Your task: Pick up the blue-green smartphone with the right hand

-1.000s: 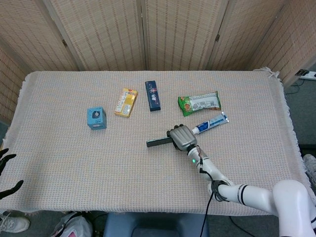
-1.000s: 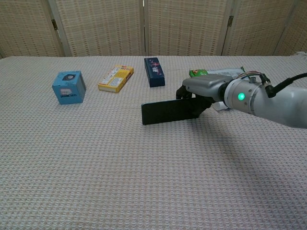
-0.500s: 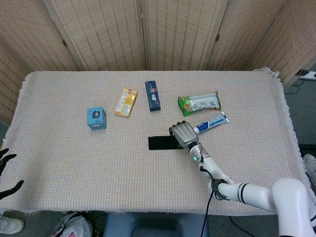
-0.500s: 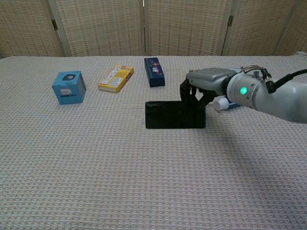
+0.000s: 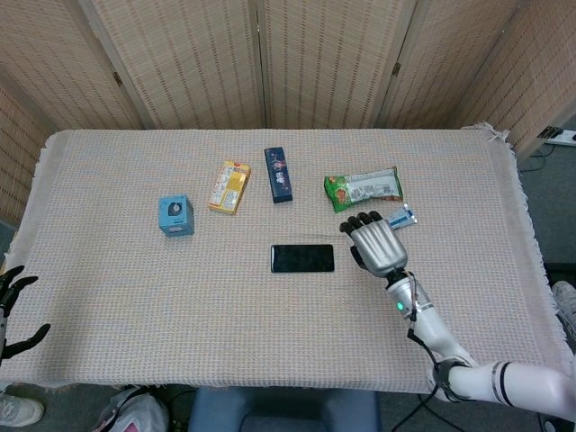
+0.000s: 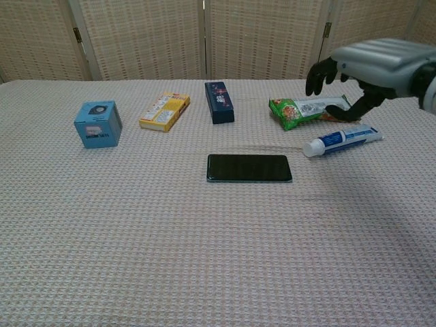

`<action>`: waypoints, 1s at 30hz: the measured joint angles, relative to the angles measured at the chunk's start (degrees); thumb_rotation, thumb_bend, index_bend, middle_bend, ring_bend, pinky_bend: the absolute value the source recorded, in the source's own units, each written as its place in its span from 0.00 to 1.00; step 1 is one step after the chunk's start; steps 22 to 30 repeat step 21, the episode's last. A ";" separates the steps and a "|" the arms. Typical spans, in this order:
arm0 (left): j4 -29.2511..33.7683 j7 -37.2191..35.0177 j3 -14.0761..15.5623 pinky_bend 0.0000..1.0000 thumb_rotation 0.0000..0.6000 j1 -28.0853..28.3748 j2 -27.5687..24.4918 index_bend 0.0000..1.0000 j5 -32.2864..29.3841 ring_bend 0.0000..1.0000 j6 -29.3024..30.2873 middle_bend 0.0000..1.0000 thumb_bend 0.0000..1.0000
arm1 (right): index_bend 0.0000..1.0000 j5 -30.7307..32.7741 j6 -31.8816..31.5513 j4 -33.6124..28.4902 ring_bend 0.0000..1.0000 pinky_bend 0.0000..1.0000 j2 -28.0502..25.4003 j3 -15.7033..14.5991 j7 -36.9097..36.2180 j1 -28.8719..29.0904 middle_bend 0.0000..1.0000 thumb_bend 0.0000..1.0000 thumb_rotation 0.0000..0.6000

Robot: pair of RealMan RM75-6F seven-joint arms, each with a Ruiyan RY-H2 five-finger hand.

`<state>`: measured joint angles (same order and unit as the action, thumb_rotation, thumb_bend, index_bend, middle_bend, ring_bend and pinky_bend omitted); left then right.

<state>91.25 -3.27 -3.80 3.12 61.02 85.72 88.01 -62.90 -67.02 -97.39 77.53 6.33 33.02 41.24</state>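
**Me:** My right robot hand (image 5: 376, 245) is up in the air with its fingers spread. It holds nothing. My left robot hand (image 5: 16, 306) only peeks in at the edge of the head view. Its fingers are apart and it holds nothing too.

**Friend:** Where is the smartphone (image 5: 302, 258)?

**Me:** It lies flat on the table (image 5: 135, 297), dark side up, just to the left of my right robot hand and lower down.

**Friend:** How do you get it?

**Me:** I think I should come down slowly over it, put the fingers on one long edge and the thumb on the other, then squeeze. It is thin and flat, so it could slip.

**Friend:** Do both views help?

**Me:** Yes. The chest view shows my right robot hand is high above the table. The head view shows how close beside the smartphone it is. The toothpaste tube (image 6: 343, 140) shows whole only in the chest view.
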 measured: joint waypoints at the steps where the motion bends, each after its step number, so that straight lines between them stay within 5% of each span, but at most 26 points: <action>1: 0.05 0.16 -0.07 0.20 1.00 0.14 0.15 0.23 0.13 0.15 0.01 0.15 0.21 | 0.32 -1.34 -1.72 -1.68 0.25 0.29 -1.63 -0.76 0.01 -1.31 0.30 0.30 1.00; 9: 1.15 2.07 -0.36 0.20 1.00 1.20 0.68 0.23 0.40 0.15 -0.80 0.15 0.21 | 0.16 -14.69 -16.01 -9.24 0.13 0.23 -14.54 -8.89 -5.63 -14.96 0.16 0.20 1.00; 15: 2.91 4.11 -0.28 0.20 1.00 1.69 0.79 0.23 0.82 0.15 -1.09 0.15 0.21 | 0.14 -20.98 -25.86 -9.05 0.12 0.22 -17.90 -12.88 -10.62 -24.72 0.14 0.18 1.00; 21: 4.68 6.05 -0.06 0.20 1.00 2.04 0.78 0.23 1.37 0.15 -1.21 0.15 0.21 | 0.14 -24.21 -29.65 -7.67 0.12 0.22 -19.48 -14.97 -15.90 -31.04 0.15 0.18 1.00; 30: 4.68 6.05 -0.06 0.20 1.00 2.04 0.78 0.23 1.37 0.15 -1.21 0.15 0.21 | 0.14 -24.21 -29.65 -7.67 0.12 0.22 -19.48 -14.97 -15.90 -31.04 0.15 0.18 1.00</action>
